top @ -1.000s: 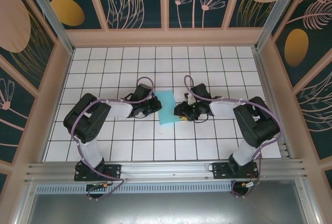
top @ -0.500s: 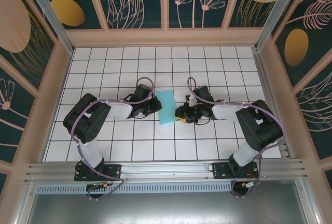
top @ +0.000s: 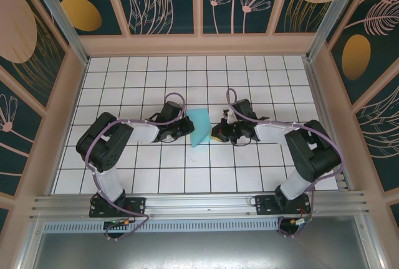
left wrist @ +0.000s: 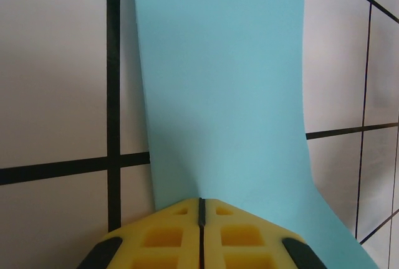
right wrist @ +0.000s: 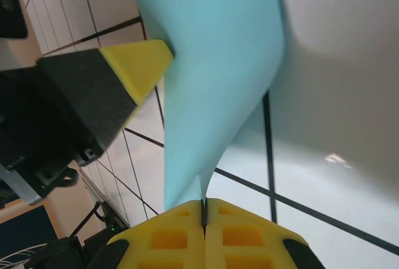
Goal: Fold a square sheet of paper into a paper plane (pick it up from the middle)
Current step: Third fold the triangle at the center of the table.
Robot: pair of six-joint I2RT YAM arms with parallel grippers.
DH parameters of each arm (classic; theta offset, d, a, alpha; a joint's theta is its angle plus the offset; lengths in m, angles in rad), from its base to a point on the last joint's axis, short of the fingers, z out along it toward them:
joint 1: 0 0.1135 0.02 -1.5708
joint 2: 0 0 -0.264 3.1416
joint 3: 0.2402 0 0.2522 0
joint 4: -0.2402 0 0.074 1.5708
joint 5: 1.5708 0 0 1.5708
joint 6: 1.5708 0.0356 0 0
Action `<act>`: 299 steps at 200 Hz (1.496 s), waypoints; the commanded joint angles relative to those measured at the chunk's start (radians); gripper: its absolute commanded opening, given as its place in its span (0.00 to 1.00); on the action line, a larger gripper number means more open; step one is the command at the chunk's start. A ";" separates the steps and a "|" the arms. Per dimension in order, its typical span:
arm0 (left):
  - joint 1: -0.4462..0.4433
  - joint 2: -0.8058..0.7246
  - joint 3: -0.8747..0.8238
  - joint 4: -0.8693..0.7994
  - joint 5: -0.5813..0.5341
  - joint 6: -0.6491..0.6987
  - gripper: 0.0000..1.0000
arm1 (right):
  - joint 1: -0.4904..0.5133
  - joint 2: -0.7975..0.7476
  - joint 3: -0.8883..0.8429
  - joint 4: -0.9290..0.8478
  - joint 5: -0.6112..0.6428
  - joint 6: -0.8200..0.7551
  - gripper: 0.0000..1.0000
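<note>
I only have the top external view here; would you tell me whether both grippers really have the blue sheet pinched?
Observer: The left one does. Its wrist camera shows the left gripper shut on the near edge of the square sheet of paper, jaws meeting with no gap.
Operator: Thank you. And the right one?
Observer: The right gripper is shut on another edge of the sheet in the same way.
Operator: Is the sheet lying flat?
Observer: No. From the right wrist it curves between the two grips, raised off the tiles near the right gripper.
</note>
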 commanded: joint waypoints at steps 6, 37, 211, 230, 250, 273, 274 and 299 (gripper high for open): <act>-0.001 0.008 -0.021 -0.087 -0.021 0.032 0.09 | 0.042 0.055 0.075 0.008 0.022 0.020 0.02; -0.001 -0.017 -0.010 -0.090 -0.014 0.035 0.10 | 0.083 0.137 0.161 -0.011 0.058 0.027 0.01; 0.000 0.010 0.075 -0.090 -0.019 0.055 0.14 | 0.105 0.243 0.231 -0.072 0.132 0.020 0.01; 0.000 0.017 0.078 -0.099 -0.020 0.056 0.13 | 0.106 0.248 0.231 -0.071 0.132 0.021 0.01; 0.000 0.023 0.077 -0.105 -0.020 0.058 0.13 | 0.106 0.254 0.234 -0.071 0.134 0.022 0.01; -0.001 0.028 0.075 -0.108 -0.022 0.058 0.12 | 0.106 0.255 0.236 -0.070 0.134 0.020 0.01; -0.001 0.028 0.075 -0.109 -0.021 0.058 0.13 | 0.106 0.257 0.235 -0.070 0.133 0.020 0.01; 0.000 0.029 0.075 -0.108 -0.019 0.058 0.12 | 0.107 0.259 0.236 -0.067 0.129 0.018 0.01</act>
